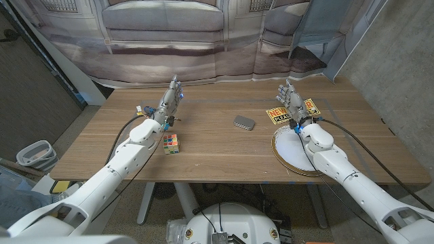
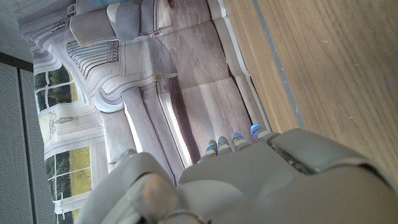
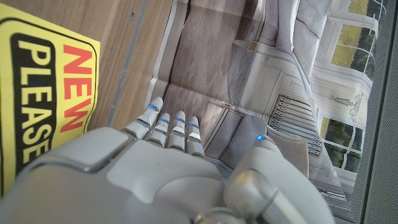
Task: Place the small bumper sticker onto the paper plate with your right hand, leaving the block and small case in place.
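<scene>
A yellow bumper sticker (image 1: 283,113) with red and black lettering lies on the table at the right, just beyond the white paper plate (image 1: 290,153). My right hand (image 1: 293,103) stands over the sticker with fingers reaching forward and apart, holding nothing; the sticker (image 3: 37,93) lies beside it in the right wrist view. A small grey metal case (image 1: 244,122) sits mid-table. A multicoloured cube block (image 1: 171,144) rests by my left forearm. My left hand (image 1: 172,97) points forward at the far left of the table, fingers straight and empty.
The plate partly lies under my right forearm near the table's front edge. A printed backdrop of a sofa and windows hangs behind the table. A small white bin (image 1: 35,154) stands on the floor at the left.
</scene>
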